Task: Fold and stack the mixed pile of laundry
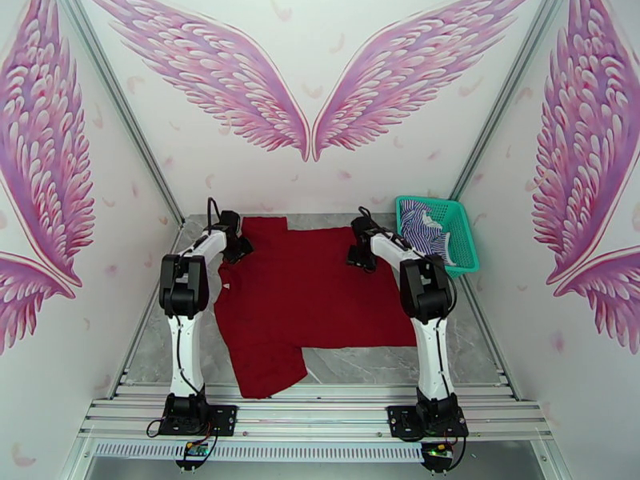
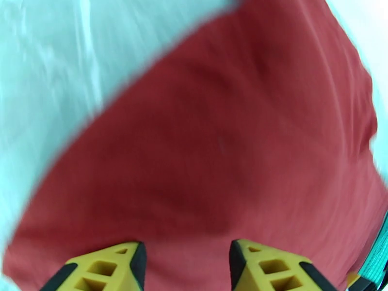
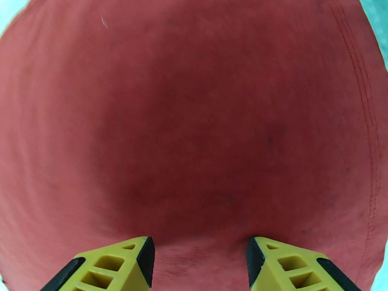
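Observation:
The dark red T-shirt [image 1: 308,302] lies spread flat on the grey table, one sleeve reaching toward the near edge. My left gripper [image 1: 238,250] hangs over the shirt's far left edge. In the left wrist view its yellow fingers [image 2: 119,265] stand apart, so the gripper [image 2: 186,248] is open above the red cloth [image 2: 218,141]. My right gripper [image 1: 358,256] is over the shirt's far right part. It too is open [image 3: 200,243], with red cloth [image 3: 194,132] beneath and between its fingers. The blue-and-white striped shirt [image 1: 422,226] lies crumpled in the teal basket.
The teal mesh basket [image 1: 464,234] stands at the far right corner of the table, just right of my right arm. Winged walls close in the table on three sides. Bare grey tabletop [image 1: 360,366] shows near the front edge.

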{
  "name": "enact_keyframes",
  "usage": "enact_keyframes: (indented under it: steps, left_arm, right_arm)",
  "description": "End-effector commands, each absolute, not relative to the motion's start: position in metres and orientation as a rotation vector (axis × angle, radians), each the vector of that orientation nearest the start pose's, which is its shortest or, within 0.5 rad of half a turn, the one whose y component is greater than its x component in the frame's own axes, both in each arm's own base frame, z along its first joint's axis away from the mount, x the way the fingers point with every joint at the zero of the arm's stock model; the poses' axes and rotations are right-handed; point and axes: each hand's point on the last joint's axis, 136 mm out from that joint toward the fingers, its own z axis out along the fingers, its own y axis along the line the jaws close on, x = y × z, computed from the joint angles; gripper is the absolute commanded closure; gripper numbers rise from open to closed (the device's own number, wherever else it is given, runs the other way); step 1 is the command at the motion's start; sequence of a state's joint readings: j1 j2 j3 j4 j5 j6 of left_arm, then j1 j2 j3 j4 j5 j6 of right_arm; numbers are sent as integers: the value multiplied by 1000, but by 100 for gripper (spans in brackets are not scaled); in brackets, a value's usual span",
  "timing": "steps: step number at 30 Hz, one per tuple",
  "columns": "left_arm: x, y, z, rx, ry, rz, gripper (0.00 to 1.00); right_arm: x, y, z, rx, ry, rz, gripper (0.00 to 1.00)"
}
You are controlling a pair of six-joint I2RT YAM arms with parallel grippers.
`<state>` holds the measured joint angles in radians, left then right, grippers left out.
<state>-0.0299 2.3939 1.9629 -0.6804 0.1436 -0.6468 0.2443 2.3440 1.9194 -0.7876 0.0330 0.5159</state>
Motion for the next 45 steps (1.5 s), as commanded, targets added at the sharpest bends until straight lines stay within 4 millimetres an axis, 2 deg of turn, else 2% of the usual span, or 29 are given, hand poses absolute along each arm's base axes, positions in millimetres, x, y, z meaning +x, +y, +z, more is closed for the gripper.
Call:
enact_keyframes:
  steps: [1,7,11,13,16,19,21,23,24,27,32,35,39,42,45]
  left_arm:
    - [580,-38,-5,-846,2653,-449,48]
    - [622,-41,-10,-832,2598,-553,48]
    - [643,-38,-1,-823,2536,-608,48]
    - [648,-35,16,-788,2512,-611,48]
    - [649,-31,60,-690,2482,-589,40]
    - [632,-22,112,-588,2477,-535,31]
    - [607,-18,141,-524,2492,-465,27]
    - [572,-16,164,-490,2500,-423,26]
    - [553,-15,168,-498,2513,-402,25]
    - [477,-11,167,-570,2563,-363,28]
    - [349,-12,123,-786,2698,-306,42]
    - [291,-22,104,-869,2763,-242,44]
    - [246,-47,83,-911,2809,-209,44]
    - [222,-49,59,-962,2848,-152,44]
    - [208,-49,41,-977,2875,-127,40]
  right_arm:
    - [529,129,1,457,2825,153,43]
    - [562,138,-10,442,2802,184,42]
    - [577,140,-1,435,2773,213,41]
    - [580,141,14,410,2755,228,41]
    - [575,141,47,361,2735,239,40]
    - [557,138,79,323,2720,246,39]
    - [539,134,103,305,2686,260,39]
    - [516,126,115,306,2675,256,38]
    - [504,123,120,308,2673,259,38]
    - [462,110,123,321,2678,263,38]
    - [406,86,110,369,2703,233,38]
    - [385,75,100,393,2722,214,39]
    - [372,69,92,423,2723,223,39]
    - [365,71,87,440,2725,252,39]
    - [356,71,82,455,2737,269,39]
